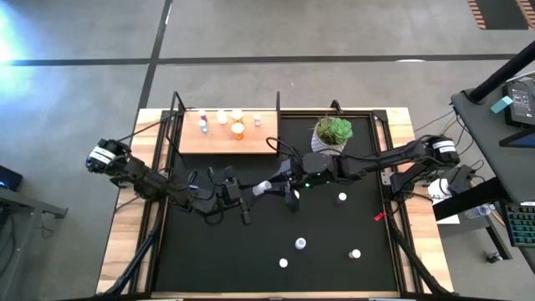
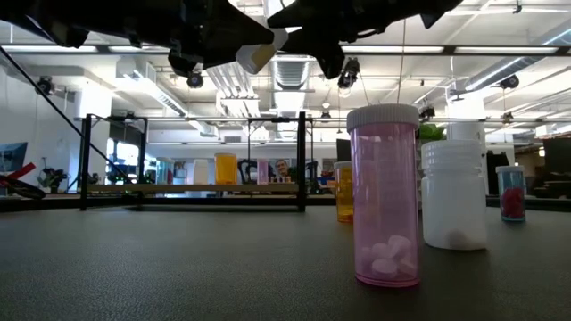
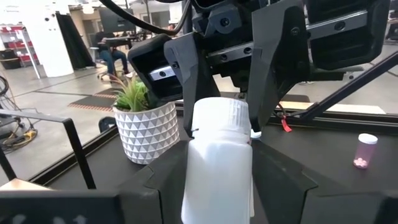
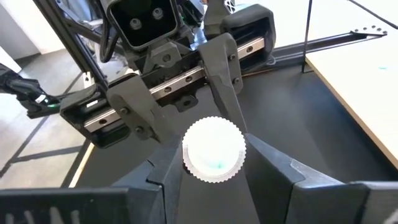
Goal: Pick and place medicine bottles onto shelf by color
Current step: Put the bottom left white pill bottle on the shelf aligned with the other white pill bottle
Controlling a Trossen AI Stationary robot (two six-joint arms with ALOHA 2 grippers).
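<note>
Handover mid-air: white bottle point(image 1: 262, 189) clamped by left gripper point(image 1: 249, 194), right gripper point(image 1: 284, 187) fingers spread around its cap (1 release needed next).

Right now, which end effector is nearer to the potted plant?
Right. The right end effector hangs near the potted plant; the left end effector, gripping the white bottle, lies farther away, beyond the right one.

left end effector point(image 1: 251, 194) and right end effector point(image 1: 280, 186) meet mid-table.
</note>
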